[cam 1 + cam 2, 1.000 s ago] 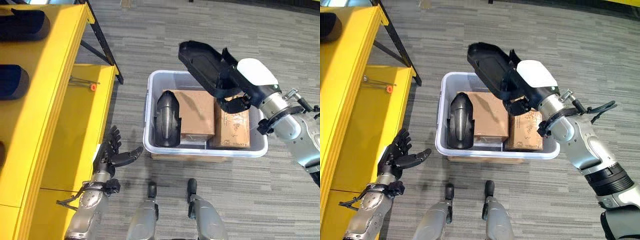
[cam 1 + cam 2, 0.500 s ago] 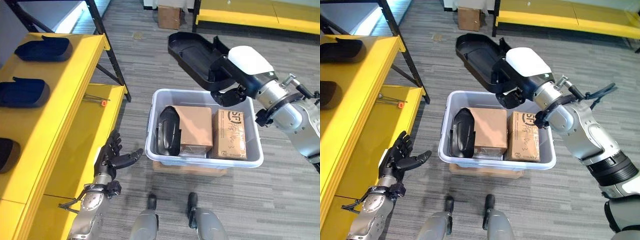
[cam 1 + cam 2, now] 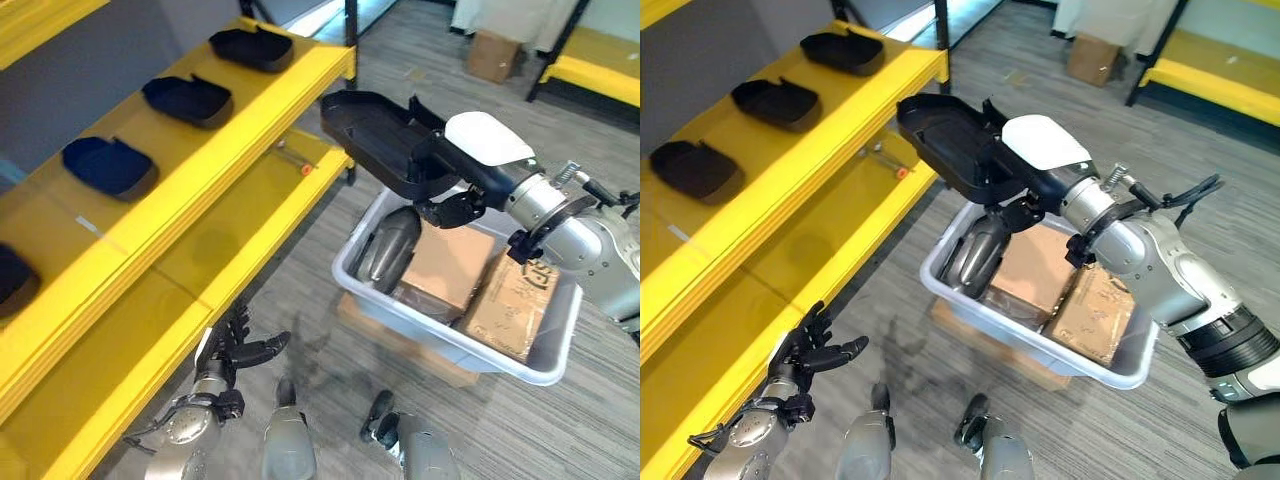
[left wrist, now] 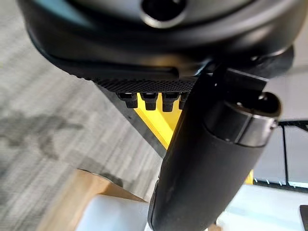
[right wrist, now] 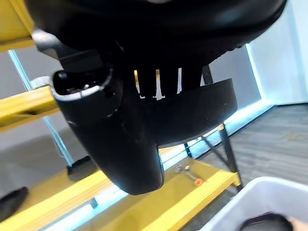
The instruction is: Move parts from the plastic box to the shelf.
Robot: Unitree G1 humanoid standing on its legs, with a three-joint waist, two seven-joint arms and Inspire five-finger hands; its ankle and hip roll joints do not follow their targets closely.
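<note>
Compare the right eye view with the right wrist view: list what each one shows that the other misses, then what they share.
Right eye view alone: the left robot hand, open and low beside the yellow shelf; three dark parts lying on the upper shelf board; cardboard boxes inside the plastic box.

Right wrist view alone: the thumb of the right robot hand close up, curled against the held part's underside.

Shared: the right robot hand gripping the black tray-shaped part, the shelf, and the plastic box.

Black parts [image 3: 188, 98] lie spaced along the yellow shelf [image 3: 200, 170]; the plastic box [image 3: 450, 345] tops cardboard.
</note>
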